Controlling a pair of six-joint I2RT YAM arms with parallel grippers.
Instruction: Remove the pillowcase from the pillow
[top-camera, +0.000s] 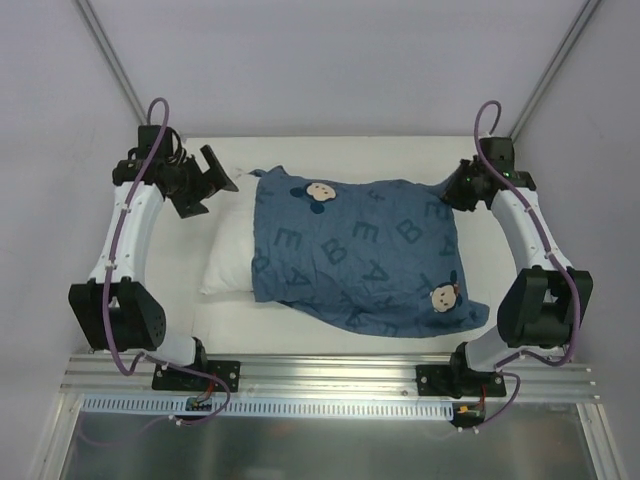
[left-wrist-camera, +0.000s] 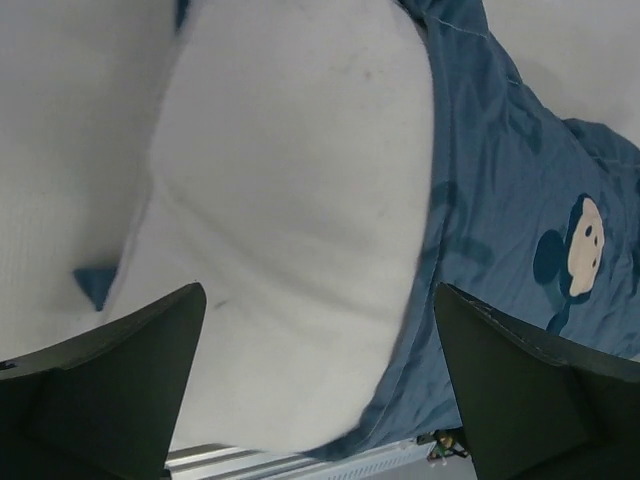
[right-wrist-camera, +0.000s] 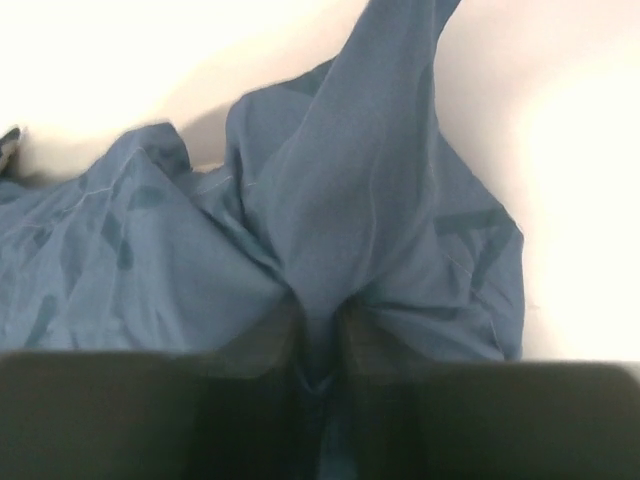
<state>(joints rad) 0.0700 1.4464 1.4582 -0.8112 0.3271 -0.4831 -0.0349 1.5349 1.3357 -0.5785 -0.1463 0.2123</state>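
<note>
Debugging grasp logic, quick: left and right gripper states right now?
Left gripper: open, holding nothing, fingers spread over the pillow.
Right gripper: closed on a fold of the pillowcase.

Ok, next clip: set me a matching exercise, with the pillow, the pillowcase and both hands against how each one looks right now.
Things:
1. pillow
2. pillowcase
3. left hand
4. right hand

States:
A. open wide, holding nothing
B. blue with letters, lying over most of the pillow
C. white, one end bare on the left arm's side
D. closed on a fold of blue fabric

Pairs: 1-C, 2-B, 3-A, 4-D
</note>
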